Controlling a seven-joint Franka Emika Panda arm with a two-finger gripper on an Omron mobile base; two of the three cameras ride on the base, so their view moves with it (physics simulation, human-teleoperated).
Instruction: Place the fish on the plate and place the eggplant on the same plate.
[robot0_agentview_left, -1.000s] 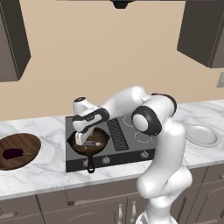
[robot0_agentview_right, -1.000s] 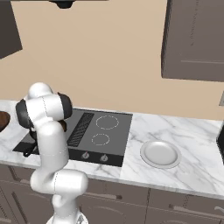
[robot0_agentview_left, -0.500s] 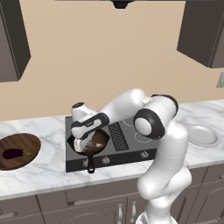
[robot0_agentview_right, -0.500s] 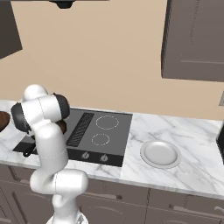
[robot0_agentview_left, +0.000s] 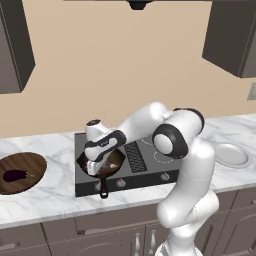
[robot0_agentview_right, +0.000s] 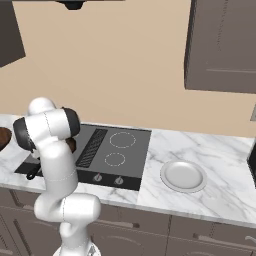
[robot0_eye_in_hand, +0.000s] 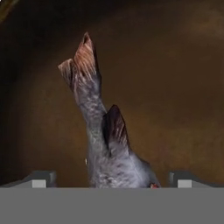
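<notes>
Fingers (robot0_eye_in_hand: 43, 178) sit spread on either side of the fish (robot0_eye_in_hand: 103, 144), low in the skillet (robot0_agentview_left: 106, 165), apparently to pinch its body, not yet closed; plate (robot0_agentview_right: 183, 175) waits well right on counter (robot0_agentview_right: 225, 170).

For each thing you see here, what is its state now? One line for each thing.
fish: lying in the skillet, between the open fingers, not gripped.
skillet: on the stove, handle toward the front edge.
eggplant: lying on the wooden board.
plate: empty, on the counter beside the stove.
gripper: open, low over the fish.
</notes>
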